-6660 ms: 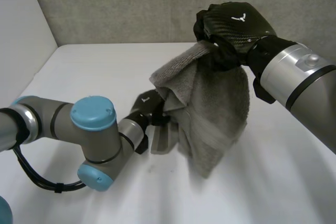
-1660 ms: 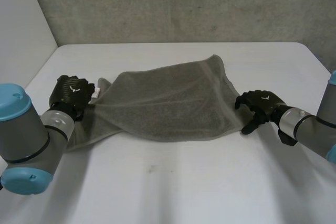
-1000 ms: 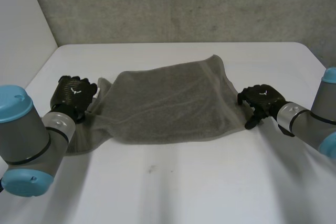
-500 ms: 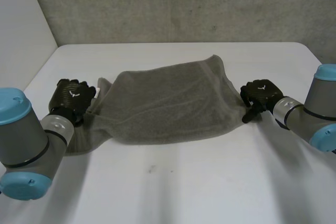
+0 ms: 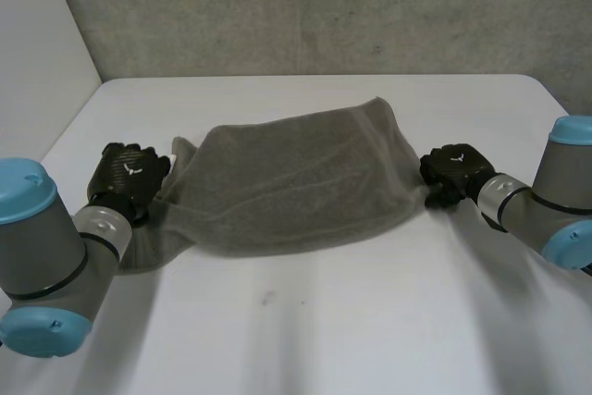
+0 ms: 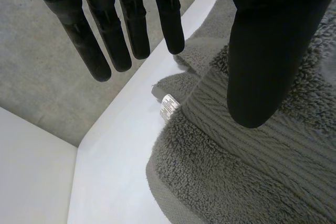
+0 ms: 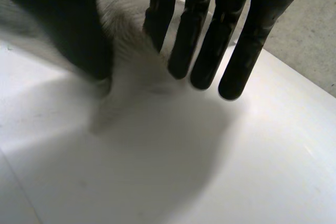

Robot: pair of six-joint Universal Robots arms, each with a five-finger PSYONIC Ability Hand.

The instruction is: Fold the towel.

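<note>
The left hand [image 6: 268, 51] is open. Its fingers are straight and spread, held off the cloth over bare table, and only the thumb stands over the ribbed band at the towel's [image 5: 296, 182] left end. Whether the thumb actually presses there I cannot tell. A small white label [image 6: 168, 107] sticks out at that end, just past the fingertips.

The right hand [image 7: 205, 35] has hold of the cloth. A tuft at the towel's right end, close to the near corner, rises between its thumb and the first of its straight fingers, and the other fingers point down at the table beside it. I judge this a pinch, taken low so that the corner can be lifted without dragging the rest.

The grey terry towel lies spread across the middle of the white table [image 5: 324, 321], its length running from the left edge toward the right edge, with one hand at each end (the natural stance for carrying one end over to the other). The right half lies fairly flat and its far corner points toward the far edge. The left end is rumpled and doubled under itself near the left hand, which probably wants smoothing or a firmer hold before a fold will come out square.
</note>
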